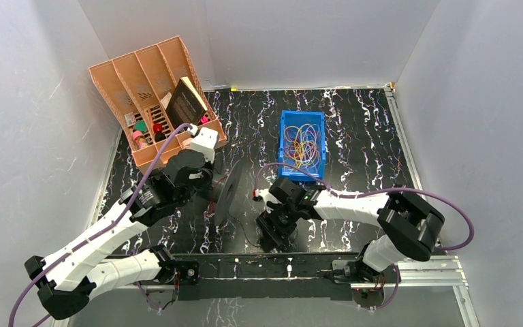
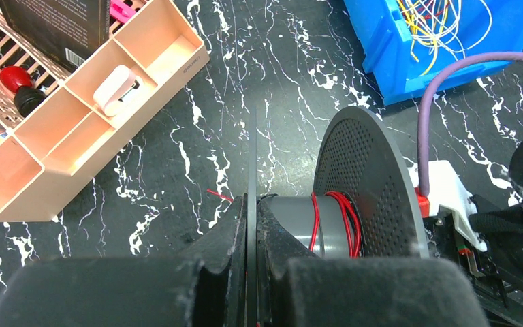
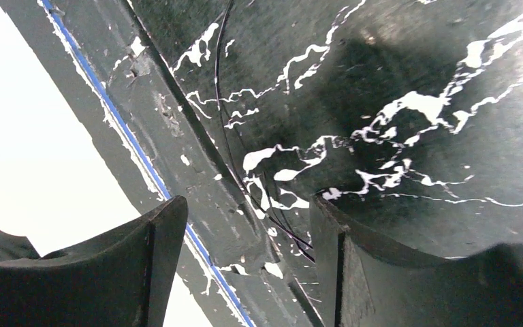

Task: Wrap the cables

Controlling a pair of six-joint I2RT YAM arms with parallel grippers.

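A grey spool (image 1: 230, 193) stands on edge between the arms. My left gripper (image 1: 212, 191) is shut on its thin near flange (image 2: 252, 170). Red cable (image 2: 344, 221) is wound on the grey hub, and a short red end (image 2: 219, 196) sticks out to the left. A thin dark cable (image 3: 223, 129) lies on the table and runs down between the fingers of my right gripper (image 3: 248, 228), which is open and low over the table near its front edge (image 1: 272, 230). A tangle of yellow, orange, red and purple cables (image 1: 301, 144) lies in the blue bin (image 1: 320, 139).
An orange divided organiser (image 1: 119, 82) with a dark book (image 1: 185, 102) and small items stands at the back left, also in the left wrist view (image 2: 95, 129). Grey walls close in three sides. A black rail (image 1: 245, 269) runs along the front edge.
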